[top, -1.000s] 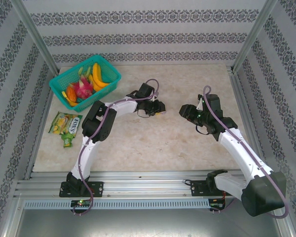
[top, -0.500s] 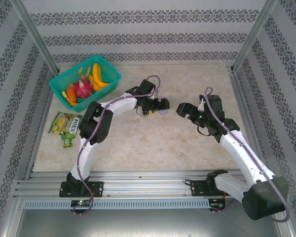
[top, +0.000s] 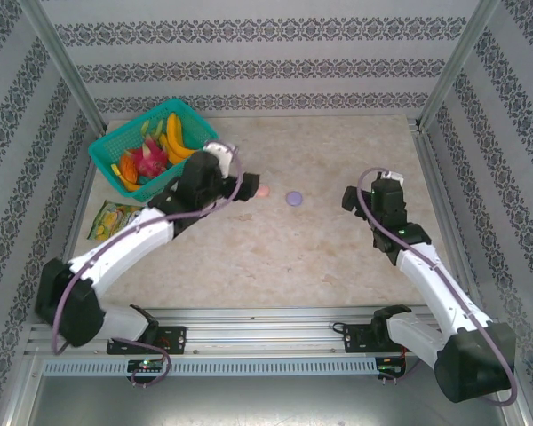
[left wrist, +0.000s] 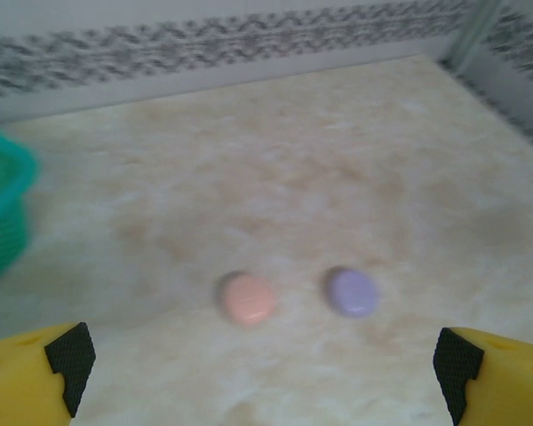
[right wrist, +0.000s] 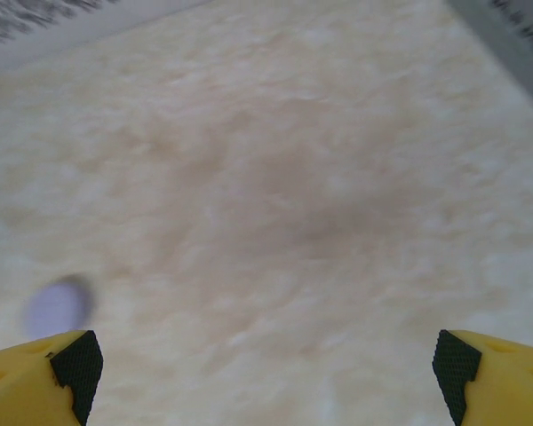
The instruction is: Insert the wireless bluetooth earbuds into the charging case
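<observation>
Covering the bench is a beige marbled table [top: 320,257], boxed in by patterned walls [top: 249,67]. Far-left corner: teal basket [top: 131,125] holding toy fruit [top: 176,133]. Mid-table, a round pink case [left wrist: 248,298] and a lilac case [left wrist: 353,292] lie flat, side by side but apart; both look shut, contents cannot be told. Left gripper [left wrist: 262,359] gapes wide, empty, just beside the pink case. Right gripper [right wrist: 266,359] also spread wide, empty, well right of the lilac case. Left arm [top: 133,240] partly covers a snack packet [top: 115,217].
</observation>
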You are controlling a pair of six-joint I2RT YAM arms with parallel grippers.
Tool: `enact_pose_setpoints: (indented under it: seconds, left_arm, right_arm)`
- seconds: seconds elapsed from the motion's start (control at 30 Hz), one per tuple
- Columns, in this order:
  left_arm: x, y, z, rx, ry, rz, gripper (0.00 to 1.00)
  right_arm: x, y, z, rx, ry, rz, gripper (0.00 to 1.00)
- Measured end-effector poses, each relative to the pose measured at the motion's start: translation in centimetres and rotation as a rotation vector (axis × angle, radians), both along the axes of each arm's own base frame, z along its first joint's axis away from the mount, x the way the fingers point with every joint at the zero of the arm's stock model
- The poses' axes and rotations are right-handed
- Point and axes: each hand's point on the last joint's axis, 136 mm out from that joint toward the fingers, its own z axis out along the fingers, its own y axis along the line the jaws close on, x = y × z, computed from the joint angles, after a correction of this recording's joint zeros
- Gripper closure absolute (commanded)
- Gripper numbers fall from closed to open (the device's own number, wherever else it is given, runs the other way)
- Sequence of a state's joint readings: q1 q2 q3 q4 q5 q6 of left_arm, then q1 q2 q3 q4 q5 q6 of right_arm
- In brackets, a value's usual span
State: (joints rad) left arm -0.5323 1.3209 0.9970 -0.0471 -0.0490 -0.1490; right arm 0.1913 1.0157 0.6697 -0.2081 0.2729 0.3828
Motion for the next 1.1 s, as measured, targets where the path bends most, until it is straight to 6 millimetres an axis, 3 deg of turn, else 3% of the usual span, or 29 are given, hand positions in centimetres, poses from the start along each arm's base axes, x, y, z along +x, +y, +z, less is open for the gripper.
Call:
enact_pose_setpoints:
  seconds: [0.1,0.2,0.33,0.5,0.7,0.93,1.0,1.1]
  left_arm:
    - [-0.6,4.6,-3.7,0.101,-0.033,0.090,0.00]
    - [-1.1,9.8,-7.2,0.150,-0.025,0.203,0.00]
    - [-1.4,14.7,-9.8,0.178,-0.043,0.326,0.00]
    - [0.0,17.1,-11.3,0.221,-0.083,0.380,0.00]
    - [-0.4,19.1,-13.4,0.227,-0.097,0.421,0.00]
    - [-0.1,20.4,-18.0,0.200,-0.028,0.421,0.00]
    - [0.2,20.4,-18.2,0.174,-0.010,0.407,0.00]
    - [1.5,21.3,-16.8,0.131,-0.040,0.426,0.00]
  right_arm:
    - [0.5,-2.0,-2.2,-0.130,0.015,-0.029,0.02]
    - [1.5,-3.6,-3.2,-0.196,-0.002,-0.058,0.02]
    - [3.2,-4.3,-4.5,-0.254,-0.040,-0.059,0.02]
    - [4.4,-3.9,-7.1,-0.298,-0.042,-0.015,0.02]
    - [5.6,-2.7,-6.3,-0.300,-0.184,0.052,0.02]
    - [5.0,-2.0,-9.5,-0.241,-0.180,0.156,0.02]
    - [5.6,-2.2,-8.8,-0.219,-0.200,0.160,0.02]
    - [6.4,-2.5,-7.8,-0.210,-0.231,0.157,0.02]
